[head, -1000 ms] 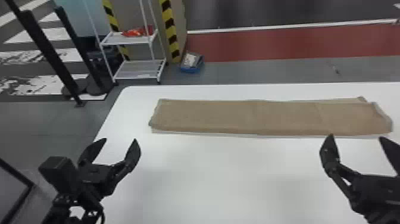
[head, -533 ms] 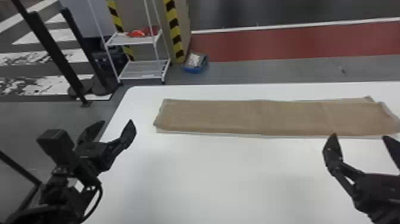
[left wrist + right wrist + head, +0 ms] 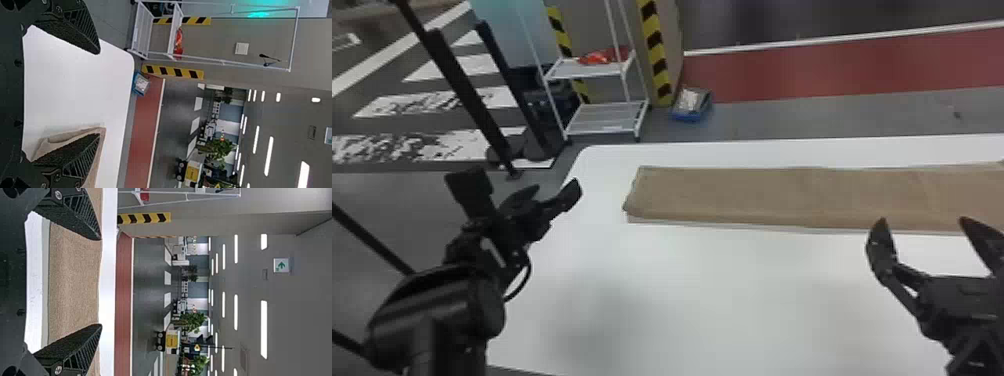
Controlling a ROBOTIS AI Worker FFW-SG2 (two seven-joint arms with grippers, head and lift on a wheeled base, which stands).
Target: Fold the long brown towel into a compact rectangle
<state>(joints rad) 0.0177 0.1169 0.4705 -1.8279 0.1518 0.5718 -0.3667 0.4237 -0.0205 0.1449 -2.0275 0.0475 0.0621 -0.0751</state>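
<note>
The long brown towel (image 3: pixel 757 195) is laid flat on the white desk (image 3: pixel 707 290). The left end effector (image 3: pixel 557 184) and the right end effector (image 3: pixel 922 219) are held wide open, with nothing pinched.

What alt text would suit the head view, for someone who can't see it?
A long brown towel lies across a white table, running past the picture's right edge. A black left arm and right arm flank the table's near part, jaws open and empty.
</note>
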